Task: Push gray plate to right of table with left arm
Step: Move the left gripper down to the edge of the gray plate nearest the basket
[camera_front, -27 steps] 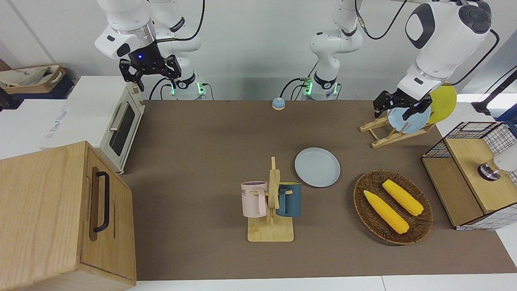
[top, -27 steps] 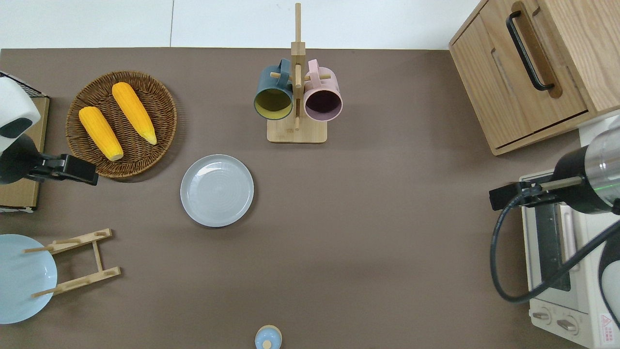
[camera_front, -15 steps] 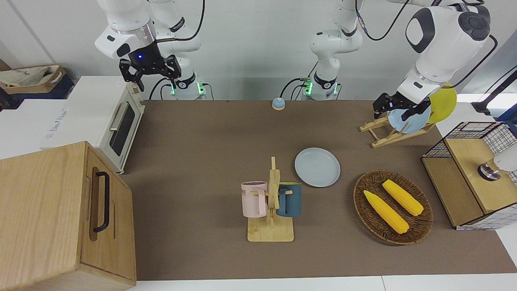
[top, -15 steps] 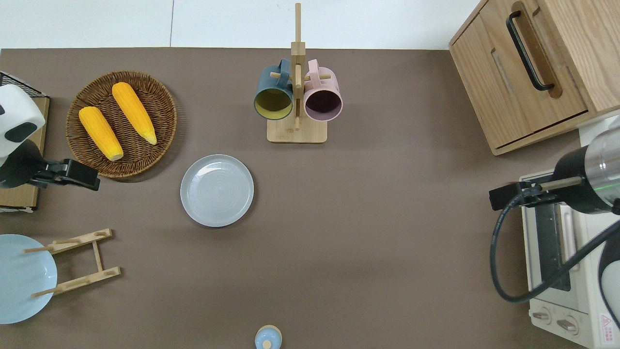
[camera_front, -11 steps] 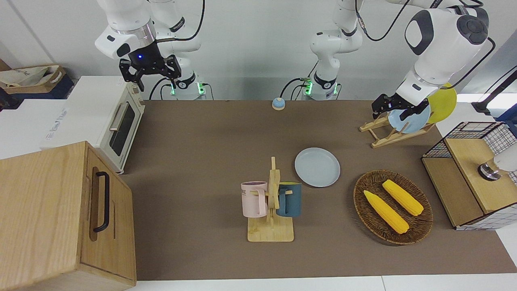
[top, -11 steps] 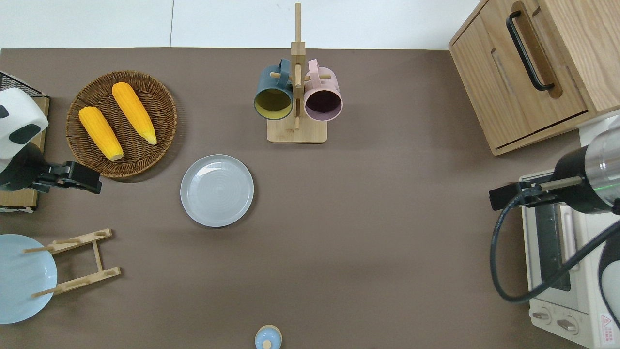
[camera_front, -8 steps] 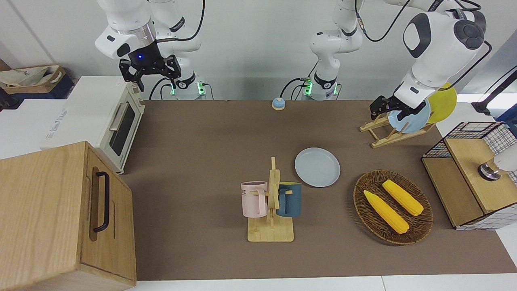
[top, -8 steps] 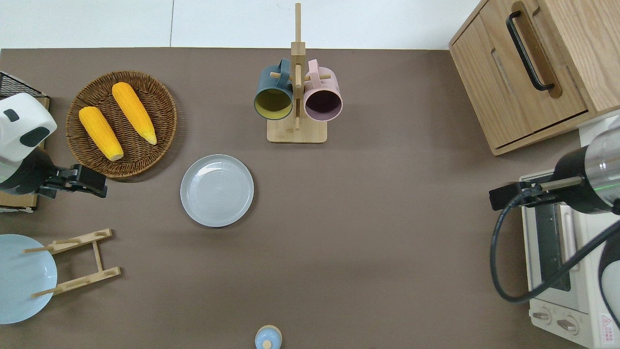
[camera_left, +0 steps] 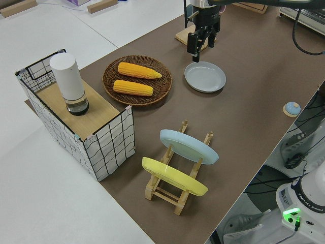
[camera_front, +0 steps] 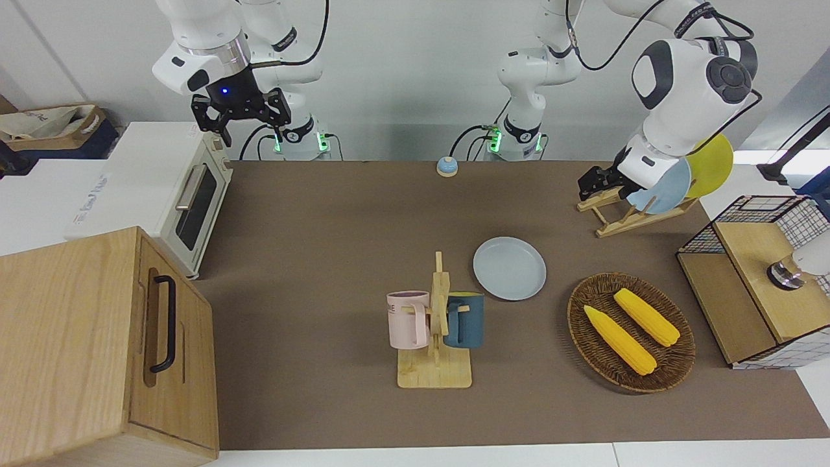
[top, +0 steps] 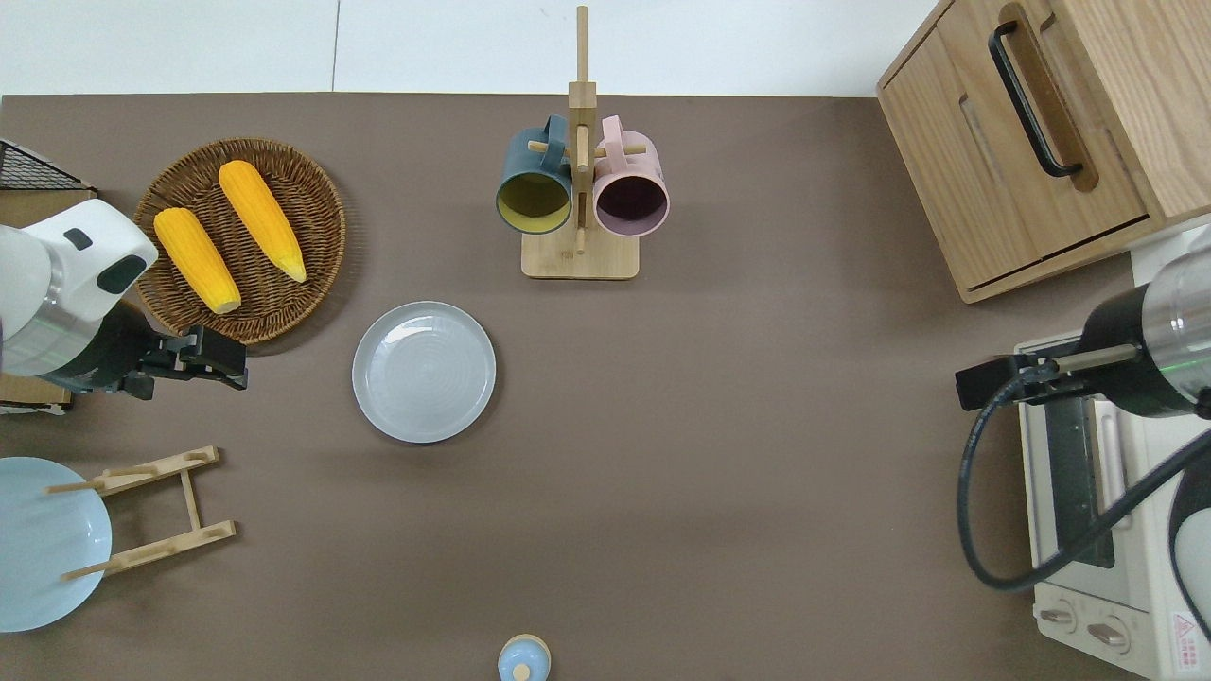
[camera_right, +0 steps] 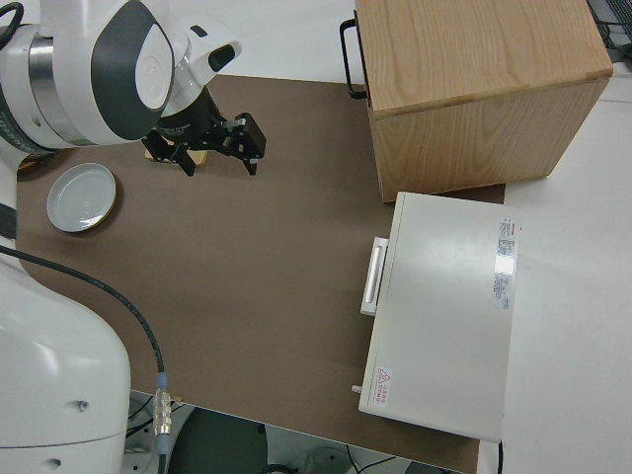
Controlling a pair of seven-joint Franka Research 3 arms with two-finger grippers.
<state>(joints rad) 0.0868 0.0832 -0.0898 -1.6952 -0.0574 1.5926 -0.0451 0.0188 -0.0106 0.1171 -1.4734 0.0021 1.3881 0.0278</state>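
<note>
The gray plate (top: 424, 372) (camera_front: 509, 268) (camera_left: 205, 77) lies flat on the brown table (top: 710, 426), nearer to the robots than the mug rack. My left gripper (top: 232, 367) (camera_front: 588, 190) (camera_left: 200, 47) hangs open and empty in the air. It is over bare table between the corn basket and the plate rack, toward the left arm's end from the gray plate and apart from it. My right gripper (camera_front: 240, 115) (camera_right: 219, 158) is parked and open.
A mug rack (top: 580, 203) holds two mugs. A wicker basket (top: 326, 236) with two corn cobs sits beside the plate. A wooden plate rack (top: 108, 483) carries a sky-blue plate (top: 43, 544) and a yellow plate (camera_front: 713, 165). A bell (top: 523, 659), wooden cabinet (top: 1041, 142), toaster oven (top: 1088, 530) and wire crate (camera_front: 758, 285) stand around.
My left gripper has travelled from the left arm's end of the table toward the gray plate. The plate and the right arm have not moved.
</note>
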